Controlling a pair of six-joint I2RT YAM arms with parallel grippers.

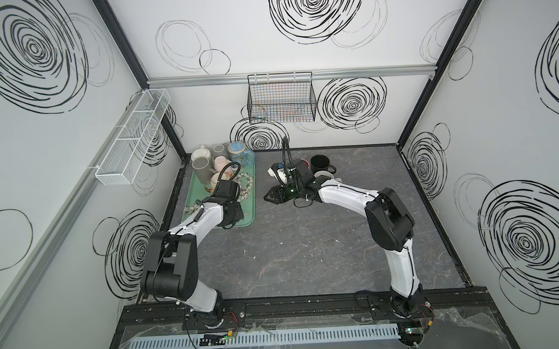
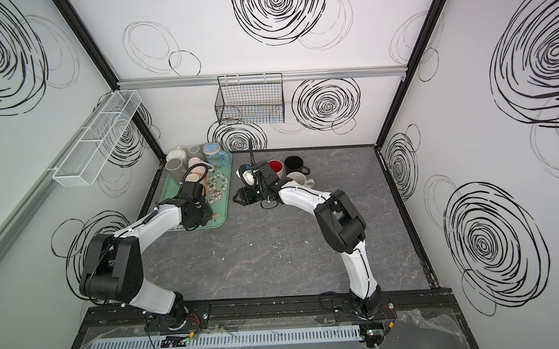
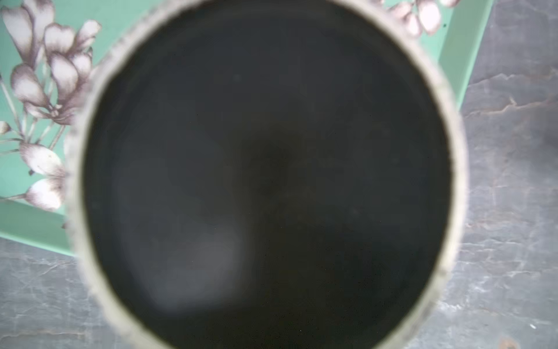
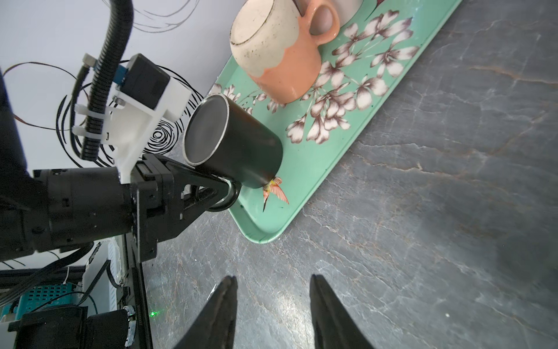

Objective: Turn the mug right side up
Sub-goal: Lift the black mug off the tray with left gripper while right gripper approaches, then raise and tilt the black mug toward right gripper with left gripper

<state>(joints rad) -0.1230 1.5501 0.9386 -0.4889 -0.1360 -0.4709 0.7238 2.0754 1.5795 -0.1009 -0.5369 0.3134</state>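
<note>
A black mug (image 4: 238,148) stands upside down near the front corner of the green flowered tray (image 4: 305,184). Its base, with a pale unglazed ring, faces up. My left gripper (image 4: 228,193) is shut on the mug's handle, as the right wrist view shows. The mug's dark base (image 3: 265,169) fills the left wrist view and hides the left fingers there. In both top views the left wrist (image 1: 229,206) covers the mug. My right gripper (image 4: 273,281) hangs open over the dark table just right of the tray, holding nothing.
A peach mug (image 4: 280,57) sits upside down farther back on the tray, with several more mugs (image 1: 206,165) behind it. Three upright mugs (image 2: 292,168) stand on the table behind the right wrist. Wire baskets (image 1: 281,99) hang on the back and left walls.
</note>
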